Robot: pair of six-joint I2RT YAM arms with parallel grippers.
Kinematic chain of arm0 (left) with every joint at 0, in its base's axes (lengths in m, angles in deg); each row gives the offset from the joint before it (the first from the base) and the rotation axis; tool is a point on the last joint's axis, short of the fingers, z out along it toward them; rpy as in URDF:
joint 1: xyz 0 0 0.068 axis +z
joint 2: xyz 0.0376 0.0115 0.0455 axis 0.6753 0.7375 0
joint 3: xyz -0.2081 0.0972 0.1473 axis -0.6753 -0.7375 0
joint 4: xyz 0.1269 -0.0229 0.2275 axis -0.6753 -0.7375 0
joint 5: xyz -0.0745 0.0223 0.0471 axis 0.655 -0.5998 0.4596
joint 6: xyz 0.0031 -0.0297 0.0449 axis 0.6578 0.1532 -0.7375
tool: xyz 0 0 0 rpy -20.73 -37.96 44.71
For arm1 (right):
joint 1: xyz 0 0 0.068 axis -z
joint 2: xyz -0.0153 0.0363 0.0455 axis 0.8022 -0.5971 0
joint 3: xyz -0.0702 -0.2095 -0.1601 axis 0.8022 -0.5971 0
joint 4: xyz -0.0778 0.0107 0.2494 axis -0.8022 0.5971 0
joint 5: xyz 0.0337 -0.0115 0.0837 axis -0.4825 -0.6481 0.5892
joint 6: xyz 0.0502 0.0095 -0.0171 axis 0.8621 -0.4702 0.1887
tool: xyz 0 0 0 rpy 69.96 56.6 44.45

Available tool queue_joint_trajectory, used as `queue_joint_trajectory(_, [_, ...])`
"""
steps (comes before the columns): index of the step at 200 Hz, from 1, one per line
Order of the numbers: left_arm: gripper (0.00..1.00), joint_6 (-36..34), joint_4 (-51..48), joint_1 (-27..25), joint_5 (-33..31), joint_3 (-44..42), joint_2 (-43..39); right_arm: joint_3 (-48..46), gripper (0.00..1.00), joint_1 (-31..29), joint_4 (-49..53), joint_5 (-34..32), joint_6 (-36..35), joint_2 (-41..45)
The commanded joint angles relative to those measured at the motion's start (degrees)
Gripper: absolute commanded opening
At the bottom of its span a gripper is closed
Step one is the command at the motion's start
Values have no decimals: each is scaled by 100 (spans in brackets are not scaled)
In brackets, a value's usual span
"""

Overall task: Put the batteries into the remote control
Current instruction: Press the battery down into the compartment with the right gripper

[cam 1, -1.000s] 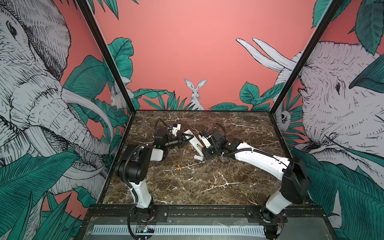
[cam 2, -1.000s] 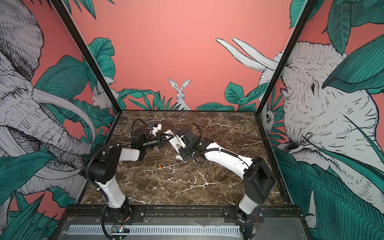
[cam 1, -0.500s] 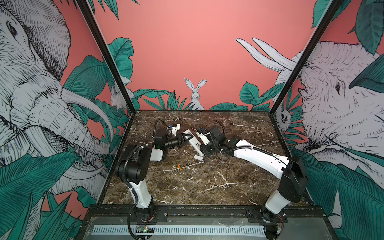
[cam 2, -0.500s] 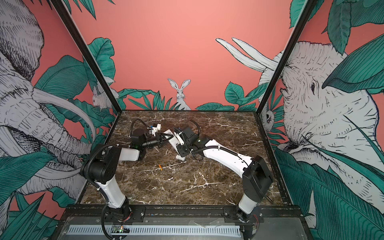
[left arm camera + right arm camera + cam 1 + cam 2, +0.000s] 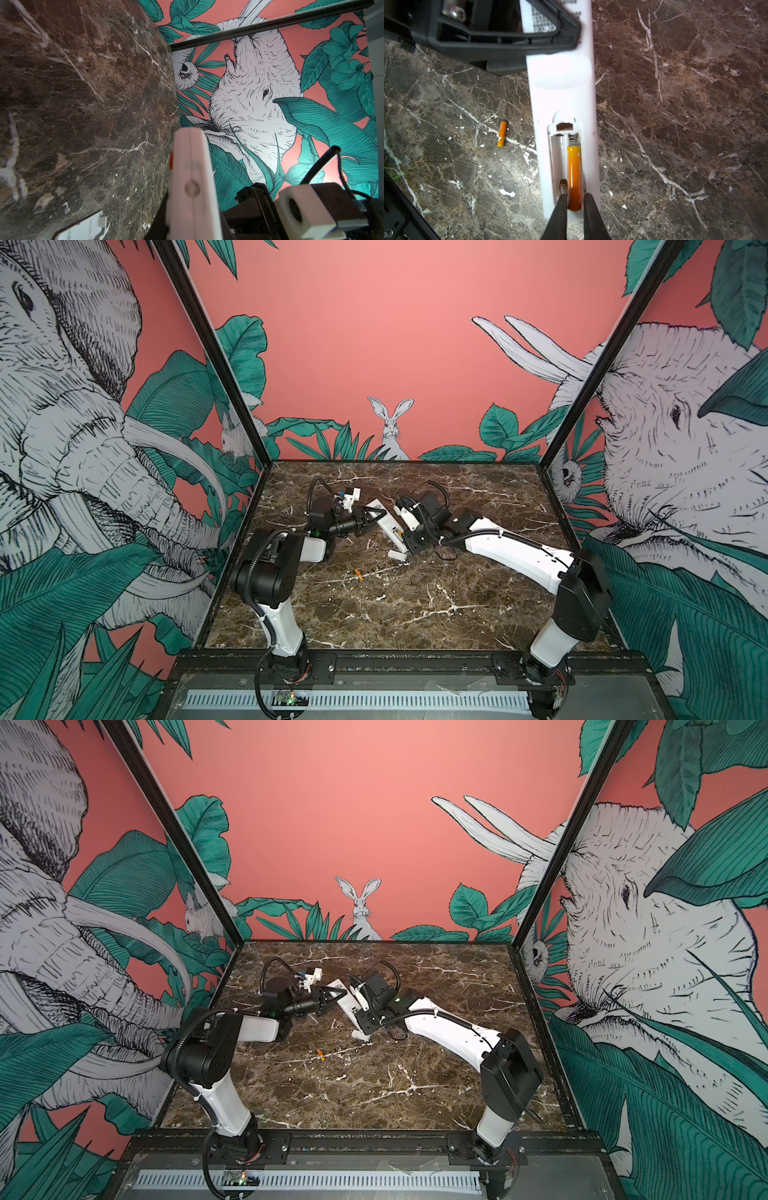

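Note:
The white remote control (image 5: 562, 83) faces back up with its battery bay open. My left gripper (image 5: 374, 516) is shut on its far end, just above the table; the remote (image 5: 193, 187) shows edge-on in that wrist view. One orange battery (image 5: 574, 176) lies in one slot of the bay, short of the spring at its far end. My right gripper (image 5: 575, 199) is shut on its near end, a dark finger pressed on each side. The other slot holds only its spring. A second battery (image 5: 501, 134) lies loose on the marble, in both top views (image 5: 358, 574) (image 5: 320, 1054).
A small white cover piece (image 5: 397, 554) lies on the marble under the remote's near end, also in the left wrist view (image 5: 83, 226). The left gripper's black finger (image 5: 508, 37) crosses the remote's labelled end. Walls enclose the table on three sides.
The right gripper's fingers have closed in onto the battery in the bay, after the right arm shifted slightly left along the remote. The left gripper holds the remote as before.

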State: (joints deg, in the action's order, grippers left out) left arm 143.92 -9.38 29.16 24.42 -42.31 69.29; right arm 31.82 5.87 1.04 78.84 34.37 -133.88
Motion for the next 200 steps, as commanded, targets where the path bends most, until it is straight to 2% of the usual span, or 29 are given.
queue_joint_trajectory(1, [0,-16,187,41,140,-54,-146,79,15,52,16,20,-82,-85])
queue_joint_trajectory(70, [0,-20,179,53,155,-58,-162,113,11,78,-19,137,-129,-205])
queue_joint_trajectory(200, [0,20,225,51,202,-58,-233,302,11,88,-54,363,-185,-583])
